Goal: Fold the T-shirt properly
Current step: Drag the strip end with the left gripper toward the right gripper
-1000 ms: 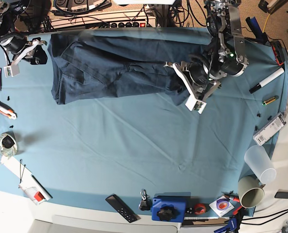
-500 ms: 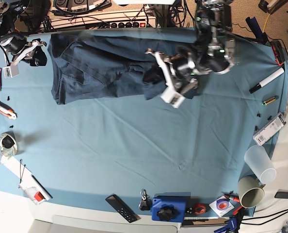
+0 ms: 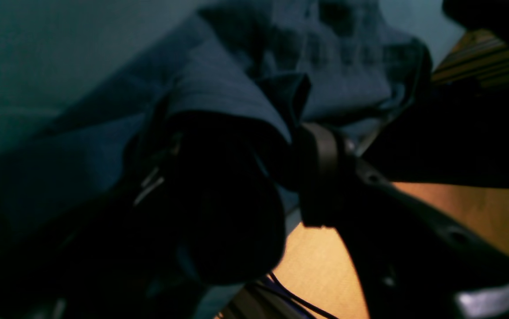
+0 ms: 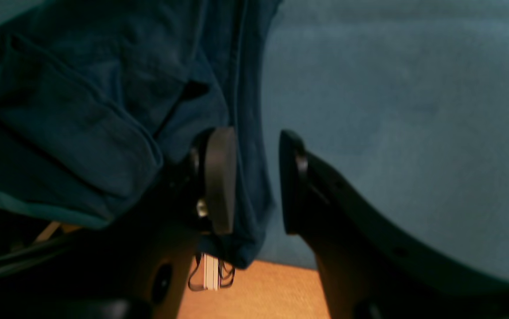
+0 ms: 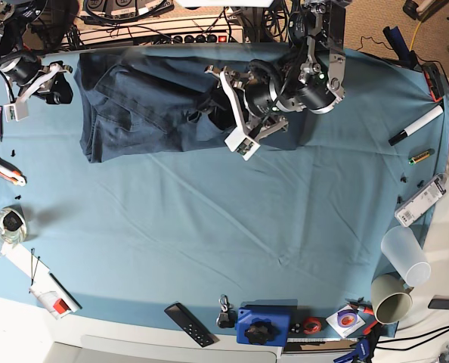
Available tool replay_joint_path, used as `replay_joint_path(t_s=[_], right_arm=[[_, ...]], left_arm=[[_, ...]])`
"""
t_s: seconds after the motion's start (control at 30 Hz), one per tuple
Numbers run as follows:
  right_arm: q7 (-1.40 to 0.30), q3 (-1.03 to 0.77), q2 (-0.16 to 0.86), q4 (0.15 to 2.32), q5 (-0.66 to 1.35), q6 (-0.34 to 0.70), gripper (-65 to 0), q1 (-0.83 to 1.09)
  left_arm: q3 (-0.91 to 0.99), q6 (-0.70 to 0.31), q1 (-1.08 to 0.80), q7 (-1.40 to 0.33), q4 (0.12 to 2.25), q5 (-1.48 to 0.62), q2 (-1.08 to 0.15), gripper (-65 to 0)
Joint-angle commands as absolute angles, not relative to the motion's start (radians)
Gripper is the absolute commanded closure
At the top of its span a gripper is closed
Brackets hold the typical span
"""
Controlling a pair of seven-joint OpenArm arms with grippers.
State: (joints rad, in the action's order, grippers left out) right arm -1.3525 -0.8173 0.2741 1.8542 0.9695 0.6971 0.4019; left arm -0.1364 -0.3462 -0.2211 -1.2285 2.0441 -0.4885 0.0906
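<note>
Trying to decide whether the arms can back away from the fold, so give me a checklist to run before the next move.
1. Left gripper free of the T-shirt: cannot tell. In the left wrist view, cloth drapes over one finger.
2. Right gripper unclamped: ok. Its jaws stand apart, with nothing between them.
3. Fold lying flat: not ok. The cloth is bunched under the left gripper.
4. Shirt fully on the table cloth: not ok. In the right wrist view, a corner hangs past the edge.
5. Marker clear of the shirt: ok.
</note>
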Motion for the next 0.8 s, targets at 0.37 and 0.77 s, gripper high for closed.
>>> replay_joint_path(t_s=[0.37,0.77], right_arm=[[-1.322,-0.825,0.294,1.871,0.983,0.698,-17.5,0.398],[-1.320,-0.825,0.294,1.871,0.983,0.698,-17.5,0.399]], left_arm=[[-0.139,-0.348,-0.267,-1.178,2.215,-0.470,0.099,-32.8],[-0.156,-0.349,-0.296,-1.150,2.112,-0.387,0.100,-9.2]])
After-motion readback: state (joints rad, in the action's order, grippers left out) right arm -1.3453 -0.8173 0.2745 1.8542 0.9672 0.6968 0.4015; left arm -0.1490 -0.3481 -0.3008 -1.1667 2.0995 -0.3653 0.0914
